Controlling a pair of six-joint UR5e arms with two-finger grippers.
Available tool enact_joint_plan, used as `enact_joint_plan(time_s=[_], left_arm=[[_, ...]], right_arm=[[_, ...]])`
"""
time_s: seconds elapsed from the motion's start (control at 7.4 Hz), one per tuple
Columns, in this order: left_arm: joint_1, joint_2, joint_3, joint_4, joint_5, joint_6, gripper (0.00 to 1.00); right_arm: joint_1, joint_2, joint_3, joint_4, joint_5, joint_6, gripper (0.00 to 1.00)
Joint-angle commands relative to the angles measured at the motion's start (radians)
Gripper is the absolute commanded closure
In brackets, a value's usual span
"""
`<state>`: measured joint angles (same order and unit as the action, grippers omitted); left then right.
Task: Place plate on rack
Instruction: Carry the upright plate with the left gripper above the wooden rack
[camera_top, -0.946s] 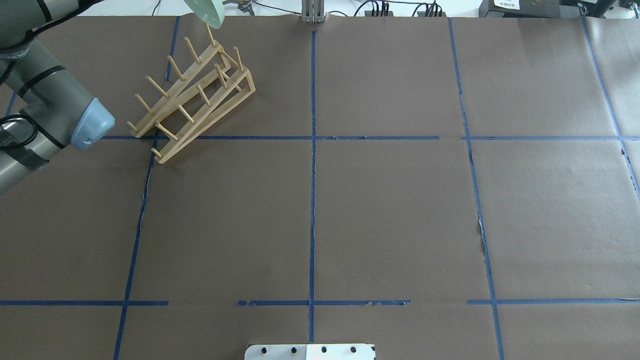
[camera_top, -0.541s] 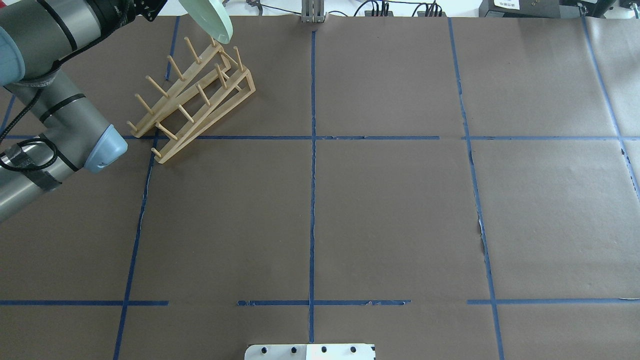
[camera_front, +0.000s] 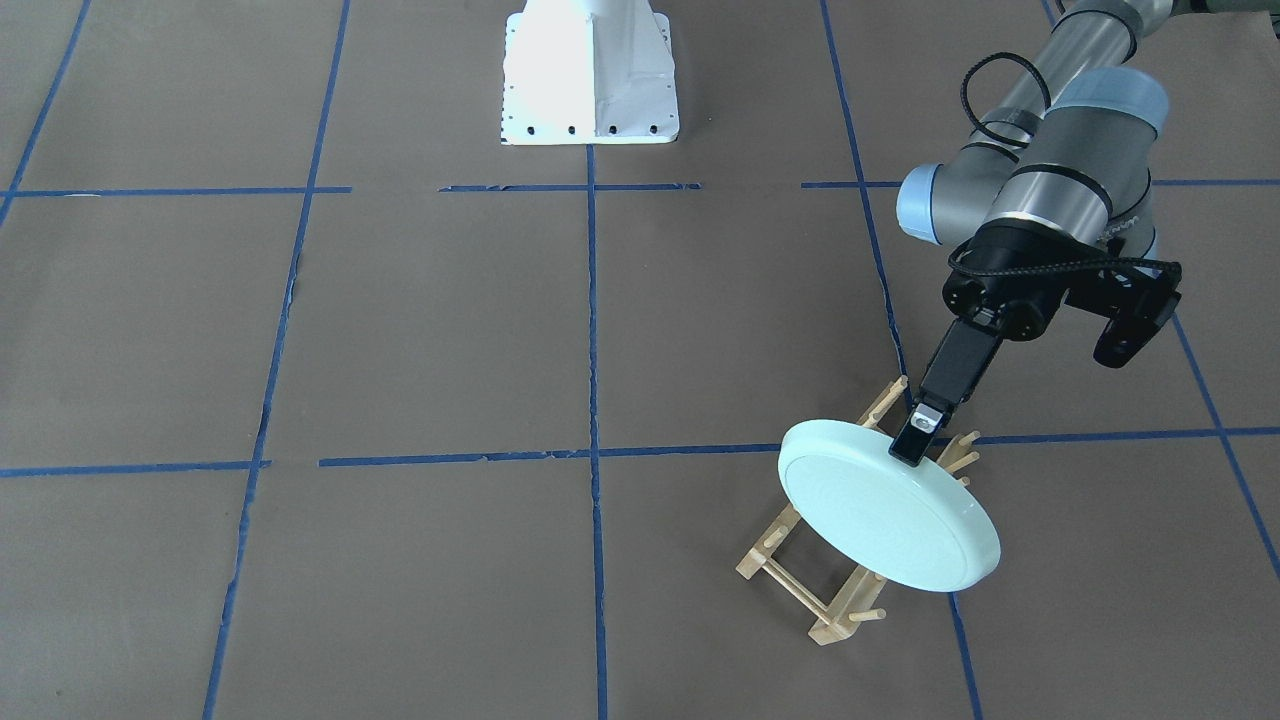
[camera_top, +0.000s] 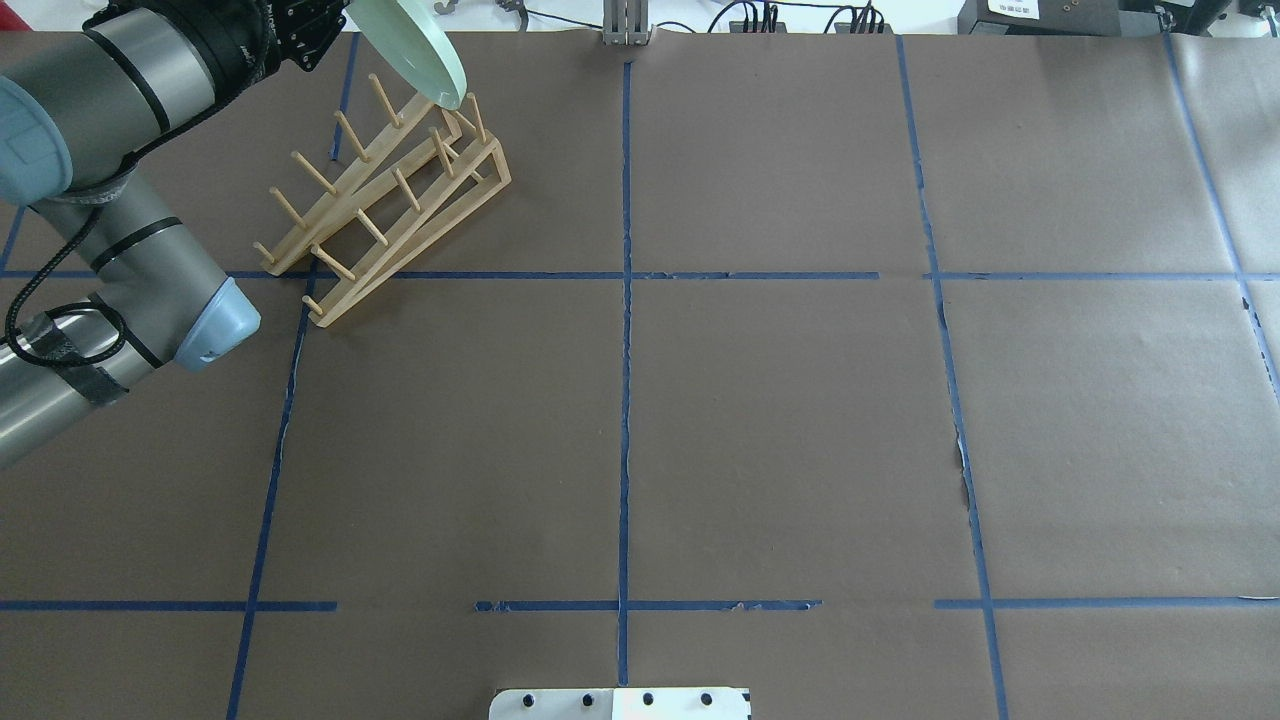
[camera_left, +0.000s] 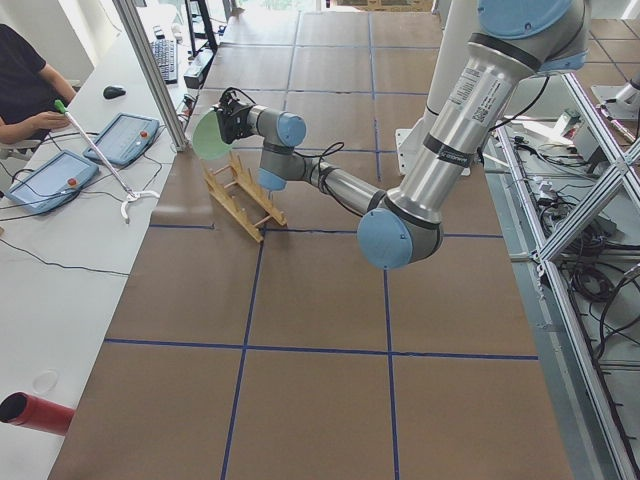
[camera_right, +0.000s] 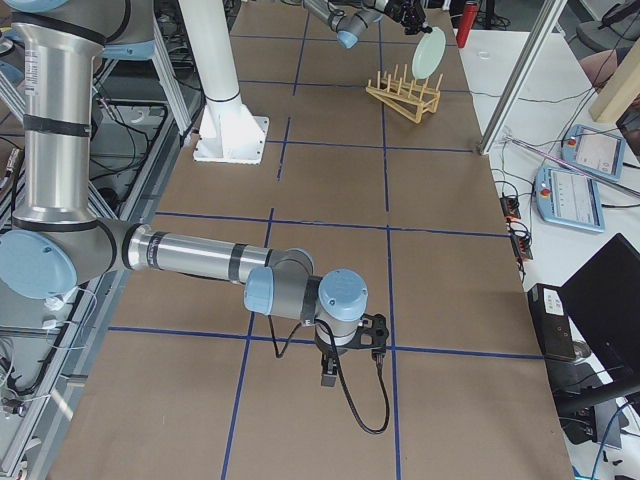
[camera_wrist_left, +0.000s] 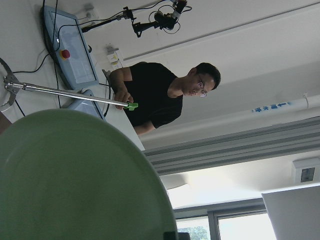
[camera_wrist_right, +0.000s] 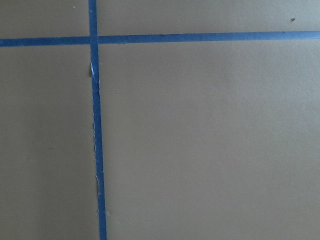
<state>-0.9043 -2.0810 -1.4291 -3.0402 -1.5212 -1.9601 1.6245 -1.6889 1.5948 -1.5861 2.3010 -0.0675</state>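
Observation:
My left gripper (camera_front: 915, 437) is shut on the rim of the pale mint-green plate (camera_front: 885, 520) and holds it tilted on edge in the air over the far end of the wooden rack (camera_front: 800, 590). In the overhead view the plate's (camera_top: 415, 50) lower edge sits just above the rack's (camera_top: 390, 190) far pegs; I cannot tell if they touch. The plate (camera_wrist_left: 75, 175) fills the lower left wrist view. My right gripper (camera_right: 350, 345) hangs low over bare table far from the rack; I cannot tell whether it is open or shut.
The white robot base (camera_front: 590, 75) stands at the table's near-robot edge. A metal post (camera_top: 625, 25) stands at the far edge right of the rack. An operator (camera_left: 25, 90) sits at a side bench with tablets (camera_left: 130, 135).
My left arm has swung further into the overhead view and brought the plate down and right, from above the far edge to just over the rack's far pegs.

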Motion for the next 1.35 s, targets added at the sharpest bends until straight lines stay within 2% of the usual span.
enact_joint_plan(time_s=[0.0,1.22], left_arm=[[0.016,0.001,0.016,0.0,0.003,0.001,1.0],[0.051,-0.01,0.111,0.0,-0.001,0.04,1.0]], right_arm=[[0.0,0.0,0.0,0.0,0.0,0.0,0.0],[0.0,-0.001,0.0,0.0,0.0,0.0,0.0]])
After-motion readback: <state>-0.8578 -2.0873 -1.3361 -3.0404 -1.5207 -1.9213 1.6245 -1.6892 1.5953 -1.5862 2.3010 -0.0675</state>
